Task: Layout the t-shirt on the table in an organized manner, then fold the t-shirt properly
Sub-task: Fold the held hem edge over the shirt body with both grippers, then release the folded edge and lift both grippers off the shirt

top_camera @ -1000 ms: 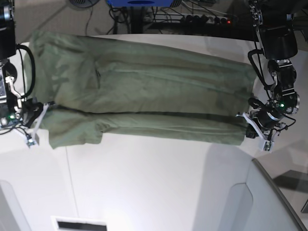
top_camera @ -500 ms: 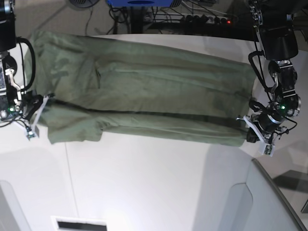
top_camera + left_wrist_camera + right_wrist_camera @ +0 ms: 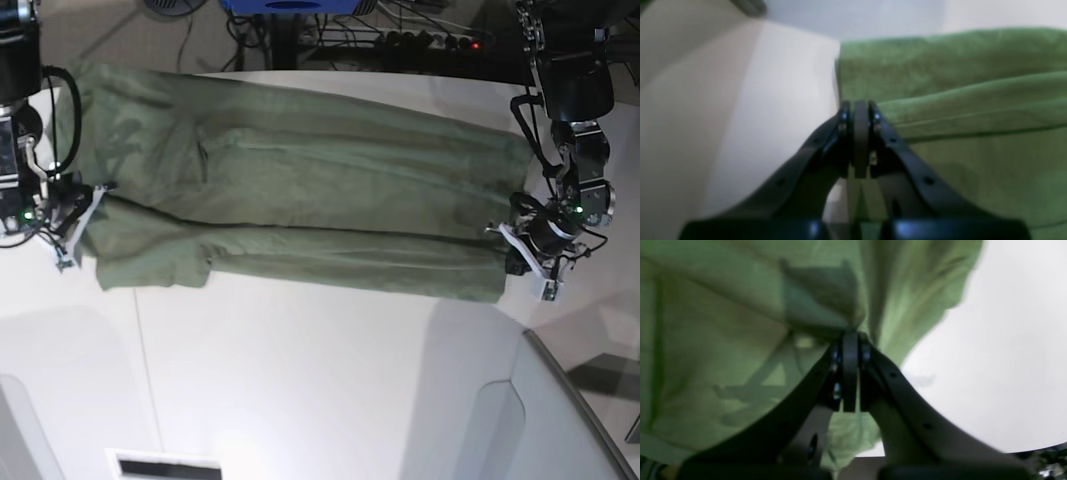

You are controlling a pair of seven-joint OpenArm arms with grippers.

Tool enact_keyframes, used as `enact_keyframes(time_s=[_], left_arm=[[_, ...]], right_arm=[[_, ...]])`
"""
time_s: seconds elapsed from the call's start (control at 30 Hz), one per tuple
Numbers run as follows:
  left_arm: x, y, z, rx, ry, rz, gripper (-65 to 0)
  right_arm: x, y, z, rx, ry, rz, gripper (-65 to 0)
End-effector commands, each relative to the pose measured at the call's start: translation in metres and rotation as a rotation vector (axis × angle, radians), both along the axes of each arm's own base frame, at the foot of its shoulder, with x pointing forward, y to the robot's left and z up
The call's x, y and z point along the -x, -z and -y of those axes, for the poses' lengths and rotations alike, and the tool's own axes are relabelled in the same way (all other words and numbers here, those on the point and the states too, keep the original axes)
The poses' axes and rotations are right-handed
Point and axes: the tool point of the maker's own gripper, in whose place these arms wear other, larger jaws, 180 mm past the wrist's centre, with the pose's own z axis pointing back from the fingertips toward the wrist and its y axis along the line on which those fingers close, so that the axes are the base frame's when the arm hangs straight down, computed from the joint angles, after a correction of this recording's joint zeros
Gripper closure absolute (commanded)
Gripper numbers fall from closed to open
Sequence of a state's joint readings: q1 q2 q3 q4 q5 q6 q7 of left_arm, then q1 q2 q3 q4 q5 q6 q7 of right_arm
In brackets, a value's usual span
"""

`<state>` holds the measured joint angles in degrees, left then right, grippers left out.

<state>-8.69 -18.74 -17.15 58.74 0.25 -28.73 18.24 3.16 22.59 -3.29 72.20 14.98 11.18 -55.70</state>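
Note:
The olive-green t-shirt [image 3: 300, 190] lies stretched from side to side across the far half of the white table [image 3: 300, 380], its near long edge folded into a band. My left gripper [image 3: 512, 252] is shut on the shirt's near corner at the right end. In the left wrist view the fingertips of the left gripper [image 3: 858, 111] press together at the cloth [image 3: 973, 100] edge. My right gripper [image 3: 88, 212] is shut on the shirt at the left end. In the right wrist view the right gripper [image 3: 850, 340] pinches a gathered fold of the cloth [image 3: 723, 323].
A grey angled panel [image 3: 560, 420] rises at the near right corner. Cables and a power strip [image 3: 430, 40] lie beyond the table's curved far edge, next to a blue object [image 3: 290, 6]. A dark slot [image 3: 165, 465] sits at the near edge.
The right gripper has moved slightly toward the far side of the table, still shut on the shirt. The near folded band has shifted back with it.

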Motion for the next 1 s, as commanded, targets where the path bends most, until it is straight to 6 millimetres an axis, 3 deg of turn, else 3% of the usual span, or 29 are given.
enact_keyframes(time_s=[0.0, 0.07, 0.23, 0.3, 0.33, 0.5, 0.6, 0.67, 0.73, 0.97], left_arm=[[-0.015, -0.021, -0.009, -0.014, -0.004, 0.065, 0.0], [-0.015, -0.021, -0.009, -0.015, -0.004, 0.066, 0.0], [-0.017, -0.024, -0.009, -0.017, 0.0, 0.073, 0.0], [-0.019, -0.028, -0.009, -0.021, -0.001, 0.085, 0.0], [-0.021, -0.034, -0.011, -0.026, -0.001, 0.098, -3.5], [-0.031, -0.064, -0.016, -0.066, 0.017, 0.17, -44.3], [-0.031, -0.084, -0.034, -0.071, -0.035, 0.223, -59.4], [-0.027, -0.091, -0.05, -0.064, -0.092, 0.248, -60.6], [-0.012, -0.085, -0.061, -0.045, -0.131, 0.238, -59.1], [0.056, -0.064, -0.09, 0.12, -0.23, 0.218, -51.8]], right_arm=[[-0.013, -0.014, 0.016, 0.032, 0.014, 0.044, -1.1], [-0.014, -0.015, 0.017, 0.031, 0.018, 0.046, -4.7], [-0.018, -0.019, 0.016, 0.032, 0.016, 0.061, -25.8], [-0.021, -0.022, 0.016, 0.034, 0.012, 0.069, -28.5], [-0.026, -0.028, 0.014, 0.036, 0.002, 0.09, -28.7], [-0.049, -0.066, -0.001, 0.045, -0.055, 0.206, -29.3], [-0.076, -0.086, -0.006, 0.039, -0.069, 0.273, -29.4], [-0.098, -0.091, -0.006, 0.016, -0.056, 0.322, -29.4], [-0.114, -0.082, -0.01, -0.024, -0.069, 0.323, -29.4], [-0.128, -0.044, 0.001, -0.125, -0.057, 0.235, -29.3]])
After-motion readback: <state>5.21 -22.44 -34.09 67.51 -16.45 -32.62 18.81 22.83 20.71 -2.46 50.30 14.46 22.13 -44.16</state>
